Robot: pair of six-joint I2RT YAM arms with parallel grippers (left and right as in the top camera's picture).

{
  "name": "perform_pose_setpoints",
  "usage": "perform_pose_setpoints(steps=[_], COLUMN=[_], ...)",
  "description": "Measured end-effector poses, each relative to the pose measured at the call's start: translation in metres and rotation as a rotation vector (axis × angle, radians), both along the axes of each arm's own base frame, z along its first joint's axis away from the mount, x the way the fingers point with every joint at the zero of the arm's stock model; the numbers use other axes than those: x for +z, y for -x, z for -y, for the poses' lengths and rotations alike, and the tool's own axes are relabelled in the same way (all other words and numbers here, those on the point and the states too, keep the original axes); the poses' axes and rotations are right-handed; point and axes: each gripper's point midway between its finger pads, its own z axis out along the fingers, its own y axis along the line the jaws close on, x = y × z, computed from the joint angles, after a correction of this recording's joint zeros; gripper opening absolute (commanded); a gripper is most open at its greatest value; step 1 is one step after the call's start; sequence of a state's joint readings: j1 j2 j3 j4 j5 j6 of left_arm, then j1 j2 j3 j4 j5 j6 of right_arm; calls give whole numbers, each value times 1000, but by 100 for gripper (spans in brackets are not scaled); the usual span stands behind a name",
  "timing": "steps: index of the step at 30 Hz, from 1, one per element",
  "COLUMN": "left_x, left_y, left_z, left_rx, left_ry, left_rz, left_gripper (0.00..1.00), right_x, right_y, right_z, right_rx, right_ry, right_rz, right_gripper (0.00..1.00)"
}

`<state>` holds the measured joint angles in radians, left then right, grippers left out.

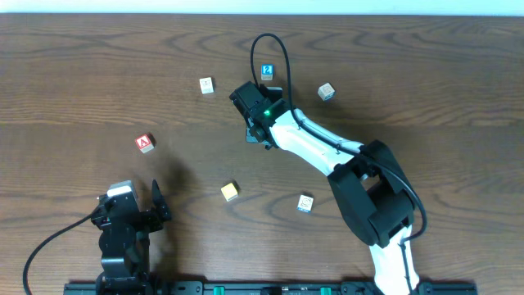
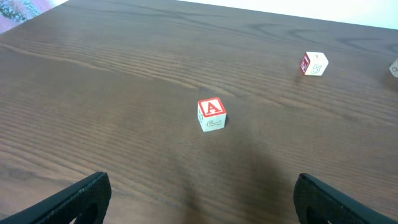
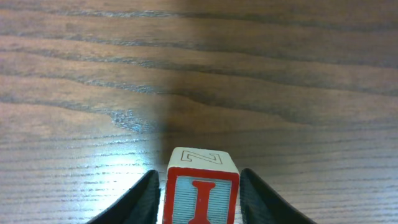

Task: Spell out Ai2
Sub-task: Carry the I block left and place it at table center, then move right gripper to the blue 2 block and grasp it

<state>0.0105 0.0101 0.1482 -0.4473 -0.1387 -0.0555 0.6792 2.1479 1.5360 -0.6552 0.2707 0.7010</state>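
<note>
My right gripper (image 3: 200,180) is shut on a block with a red letter I (image 3: 201,196) on a red-bordered face and a Z outlined on top. It holds the block over bare wood near the table's middle (image 1: 255,131); the overhead view hides the block under the wrist. The red A block (image 1: 145,142) lies to the left, and it also shows in the left wrist view (image 2: 212,114). The blue 2 block (image 1: 267,71) lies just behind the right wrist. My left gripper (image 1: 131,205) is open and empty at the front left, well short of the A block (image 2: 202,182).
A white block with a 5 (image 2: 313,63) lies at the back, seen in the left wrist view. Another pale block (image 1: 327,91) lies at the back right. A yellow block (image 1: 230,192) and a blue-and-white block (image 1: 304,202) lie near the front middle.
</note>
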Motion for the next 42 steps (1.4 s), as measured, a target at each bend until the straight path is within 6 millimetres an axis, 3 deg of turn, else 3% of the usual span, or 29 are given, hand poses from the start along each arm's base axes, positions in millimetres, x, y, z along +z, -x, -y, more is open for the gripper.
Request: perform_pose_setpoints(steps=[2, 8, 9, 15, 19, 22, 27, 30, 33, 35, 38, 42], left_x=[0, 0, 0, 0, 0, 0, 0, 0, 0, 0, 0, 0], left_y=[0, 0, 0, 0, 0, 0, 0, 0, 0, 0, 0, 0], left_z=[0, 0, 0, 0, 0, 0, 0, 0, 0, 0, 0, 0], left_rx=[0, 0, 0, 0, 0, 0, 0, 0, 0, 0, 0, 0], left_ry=[0, 0, 0, 0, 0, 0, 0, 0, 0, 0, 0, 0], left_rz=[0, 0, 0, 0, 0, 0, 0, 0, 0, 0, 0, 0], left_gripper=[95, 95, 95, 95, 95, 95, 95, 95, 95, 95, 95, 95], right_x=[0, 0, 0, 2, 5, 28, 115, 135, 135, 121, 74, 33], right_y=[0, 0, 0, -6, -16, -46, -135, -162, -176, -180, -173, -159], right_z=[0, 0, 0, 0, 12, 19, 18, 29, 35, 31, 13, -4], right_rx=[1, 3, 2, -3, -14, -11, 21, 41, 60, 78, 123, 167], right_ry=[0, 1, 1, -8, 11, 6, -101, -149, -187, -199, -187, -170], right_rz=[0, 0, 0, 20, 36, 98, 405, 496, 521, 508, 429, 345], right_gripper=[28, 56, 64, 72, 79, 82, 83, 83, 83, 84, 84, 84])
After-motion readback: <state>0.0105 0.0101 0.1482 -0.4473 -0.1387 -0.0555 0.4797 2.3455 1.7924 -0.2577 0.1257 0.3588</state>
